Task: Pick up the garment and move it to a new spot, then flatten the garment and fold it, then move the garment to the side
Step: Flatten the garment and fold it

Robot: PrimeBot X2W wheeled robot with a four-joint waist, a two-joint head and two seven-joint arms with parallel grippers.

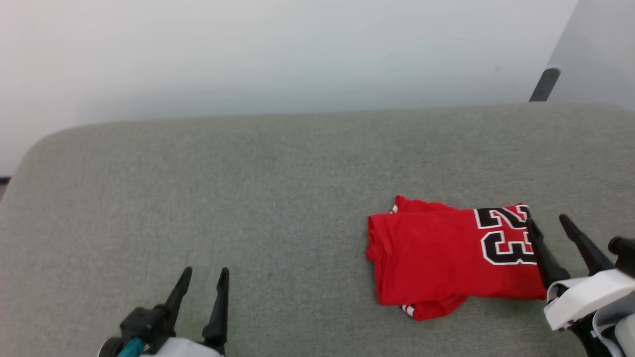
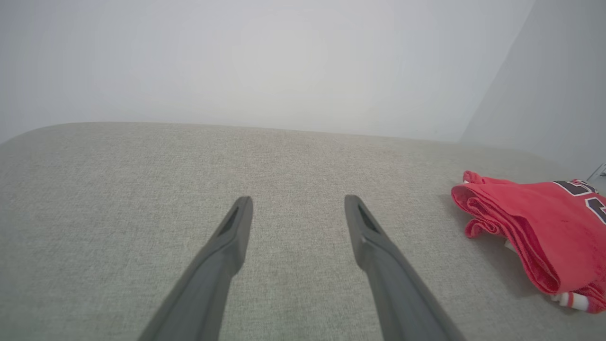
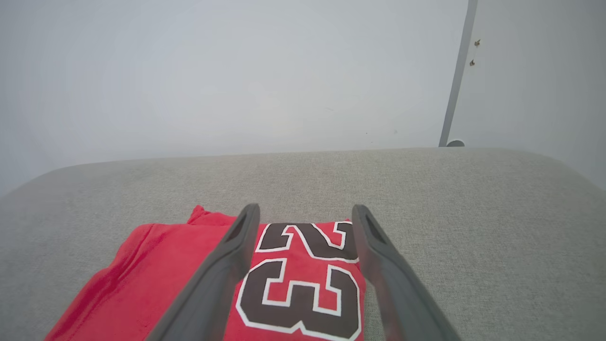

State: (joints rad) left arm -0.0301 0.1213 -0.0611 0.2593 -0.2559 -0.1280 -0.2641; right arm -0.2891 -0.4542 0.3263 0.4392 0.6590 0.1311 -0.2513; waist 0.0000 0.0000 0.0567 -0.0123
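Folded red jersey on a padded grey-green fabric bench [image 1: 248,198], with both end effectors released.

The red basketball-jersey garment [image 1: 446,253], printed with a black, white-outlined "23", lies folded into a rough rectangle at the fingertips of the right end effector [image 1: 545,219]. That end effector's two long dark fingers are spread apart and grip nothing. In the right wrist view the number sits between and beneath them, though whether the tips touch the cloth cannot be told. A strip of red-and-white striped trim [image 1: 408,310] peeks from the fold's near edge. The left end effector [image 1: 206,271] also has its fingers parted and empty over bare bench, and the garment lies well apart to its right. A plain pale wall [image 1: 297,49] stands beyond both end effectors.
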